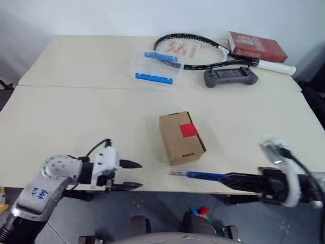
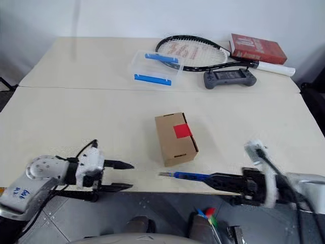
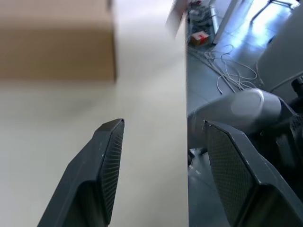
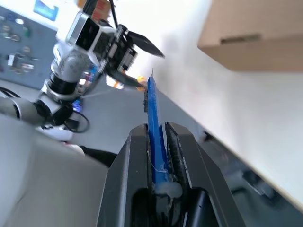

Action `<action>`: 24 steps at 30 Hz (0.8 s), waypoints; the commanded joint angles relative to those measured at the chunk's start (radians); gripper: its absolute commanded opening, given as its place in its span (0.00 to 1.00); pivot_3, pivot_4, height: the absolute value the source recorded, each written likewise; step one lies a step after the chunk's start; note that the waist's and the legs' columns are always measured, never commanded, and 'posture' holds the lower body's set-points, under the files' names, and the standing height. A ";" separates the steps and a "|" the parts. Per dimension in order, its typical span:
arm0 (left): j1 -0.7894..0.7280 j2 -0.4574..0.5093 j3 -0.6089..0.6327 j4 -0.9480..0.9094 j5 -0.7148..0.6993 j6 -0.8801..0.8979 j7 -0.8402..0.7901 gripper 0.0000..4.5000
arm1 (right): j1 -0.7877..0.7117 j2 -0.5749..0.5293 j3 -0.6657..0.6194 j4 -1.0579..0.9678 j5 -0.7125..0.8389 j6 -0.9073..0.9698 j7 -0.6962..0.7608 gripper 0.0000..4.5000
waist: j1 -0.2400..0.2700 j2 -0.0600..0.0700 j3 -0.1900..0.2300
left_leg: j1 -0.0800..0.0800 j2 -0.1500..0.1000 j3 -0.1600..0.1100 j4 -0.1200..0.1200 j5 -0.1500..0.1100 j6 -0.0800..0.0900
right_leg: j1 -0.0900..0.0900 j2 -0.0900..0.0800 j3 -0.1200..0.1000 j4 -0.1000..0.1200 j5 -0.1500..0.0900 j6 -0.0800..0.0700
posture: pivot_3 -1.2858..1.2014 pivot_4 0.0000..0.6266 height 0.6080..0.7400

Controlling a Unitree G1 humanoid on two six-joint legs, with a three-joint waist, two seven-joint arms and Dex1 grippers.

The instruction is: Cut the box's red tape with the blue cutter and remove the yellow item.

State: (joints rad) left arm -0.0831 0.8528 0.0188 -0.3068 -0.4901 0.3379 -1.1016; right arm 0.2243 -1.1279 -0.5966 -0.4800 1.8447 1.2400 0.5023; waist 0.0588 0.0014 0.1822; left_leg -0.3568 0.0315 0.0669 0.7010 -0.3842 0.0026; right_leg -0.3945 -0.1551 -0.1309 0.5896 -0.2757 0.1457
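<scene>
So the box point(image 1: 181, 138) is sat near the middle of the desk point(image 1: 76, 117), flaps closed, and everything else is easiest placed off it. Red tape point(image 1: 188, 130) is stuck on its top face, over the seam. The cutter point(image 1: 195, 175) is clamped between the fingers of the right hand point(image 1: 229, 179), held roughly level just off the box's near corner, tip pointed toward the robot's left and not touching the cardboard. From the right wrist view the blue body can be seen pinched tight between both fingers, with the blade end sticking out past them. The left hand point(image 1: 133, 175) is found to the near left of the box, hanging right at the desk's front edge, fingers spread apart with nothing between them; it's clear of the box. Nothing yellow can be made out, so what's inside can't be told.

Beyond the box, toward the far side of the desk, a clear case point(image 1: 157, 66) with blue clips is lying, with a racket point(image 1: 193, 51) further right, then a grey controller point(image 1: 230, 77), and a red book point(image 1: 256, 47) at the far right.
</scene>
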 commanded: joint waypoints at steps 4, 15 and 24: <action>-0.265 -0.125 0.004 0.203 -0.027 0.027 0.016 0.29 | 0.138 -0.090 -0.402 0.039 -0.306 0.140 0.243 0.04 | 0.014 -0.001 -0.001 | 0.000 -0.001 0.001 0.001 0.000 0.000 | 0.000 0.001 0.003 0.000 0.000 0.000 | 0.52 0.24 1.00; -0.675 -0.388 -0.178 0.506 0.158 0.000 0.090 0.00 | -0.256 -0.296 -0.130 0.151 -0.296 0.020 -0.010 0.04 | -0.014 -0.002 0.000 | 0.000 0.000 0.002 0.000 0.001 0.000 | -0.001 0.002 0.004 0.000 0.001 0.001 | 0.52 0.24 1.00; -0.742 -0.436 -0.284 0.553 0.297 -0.015 0.091 0.00 | -0.811 -0.381 0.471 0.200 0.000 -0.094 -0.457 0.04 | -0.033 -0.004 0.001 | -0.005 0.000 0.001 0.000 0.001 -0.001 | -0.004 0.002 0.001 -0.001 0.001 0.002 | 0.52 0.24 1.00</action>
State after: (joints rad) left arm -0.8130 0.4164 -0.2481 0.2523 -0.2228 0.3377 -1.0090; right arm -0.5194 -1.5331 -0.1845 -0.3042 1.7973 1.1574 0.1139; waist 0.0260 -0.0026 0.1836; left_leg -0.3634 0.0319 0.0669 0.7014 -0.3833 0.0012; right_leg -0.3997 -0.1531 -0.1309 0.5874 -0.2742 0.1473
